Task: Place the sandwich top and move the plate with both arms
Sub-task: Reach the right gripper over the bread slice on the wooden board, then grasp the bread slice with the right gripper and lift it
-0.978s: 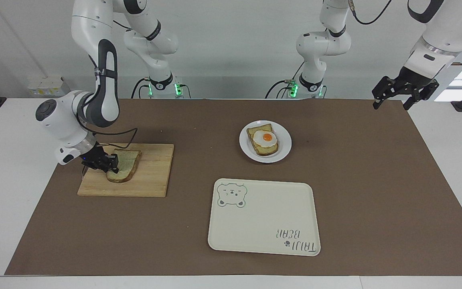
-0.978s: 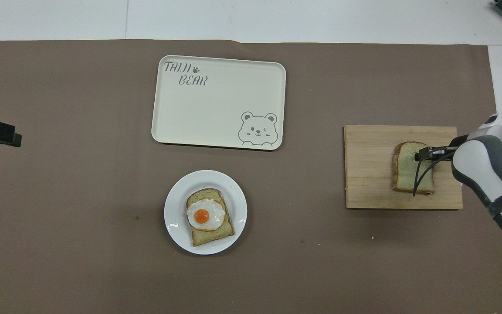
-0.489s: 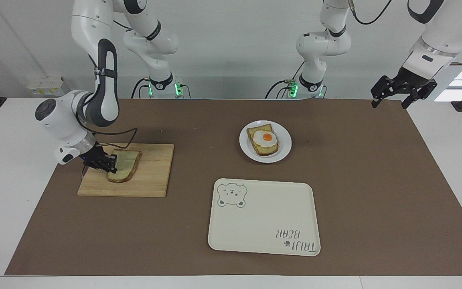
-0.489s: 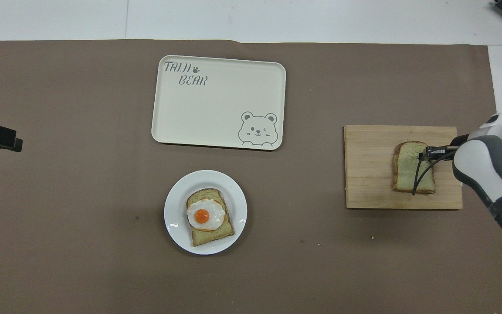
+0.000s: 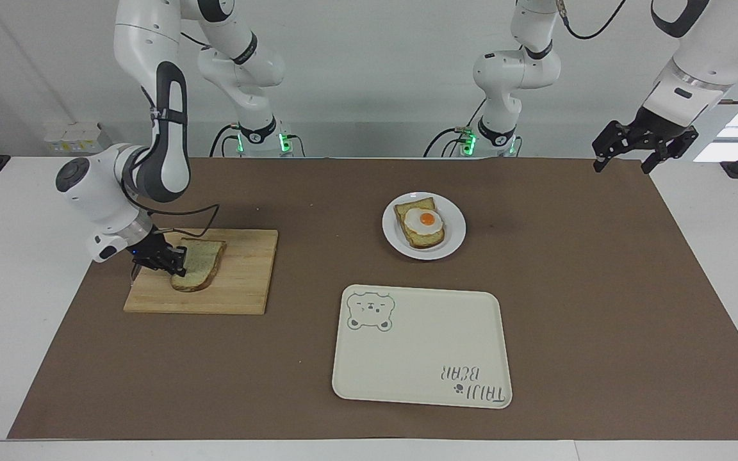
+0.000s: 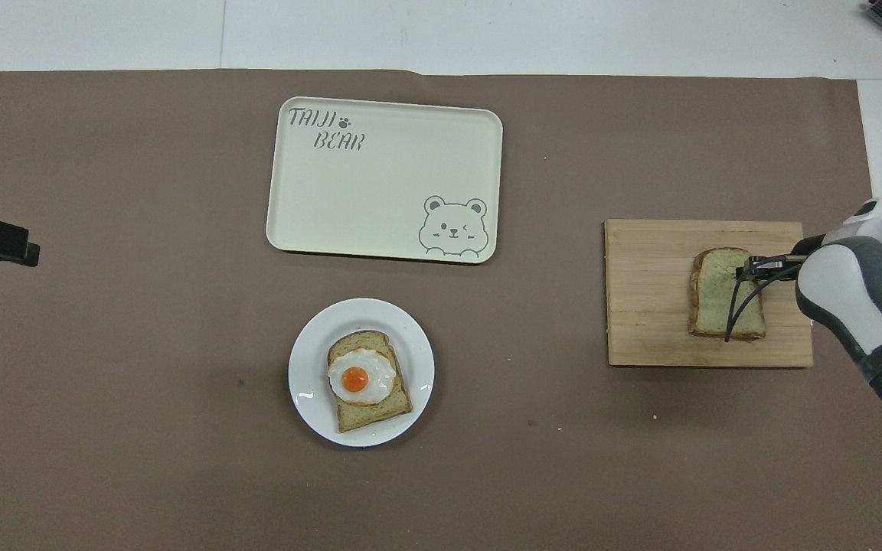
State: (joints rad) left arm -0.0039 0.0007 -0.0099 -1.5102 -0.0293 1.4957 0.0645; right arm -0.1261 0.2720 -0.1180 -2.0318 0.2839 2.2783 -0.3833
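Cutting board (image 5: pixel 228 282) – pale wood, grained; plate (image 5: pixel 452 240) – glossy white; tray (image 5: pixel 420 358) – smooth cream; table cover (image 5: pixel 599 288) – matt brown.

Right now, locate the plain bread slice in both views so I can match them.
Facing view: sandwich top at left, on the wooden board.
Overhead view: sandwich top at right, same board.
Shared landmark: the bear tray.

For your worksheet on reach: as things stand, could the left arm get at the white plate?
Probably yes. The left gripper hangs open over the table's edge at its own end, and only bare mat lies between it and the plate. The right gripper is away, shut on the sandwich top.
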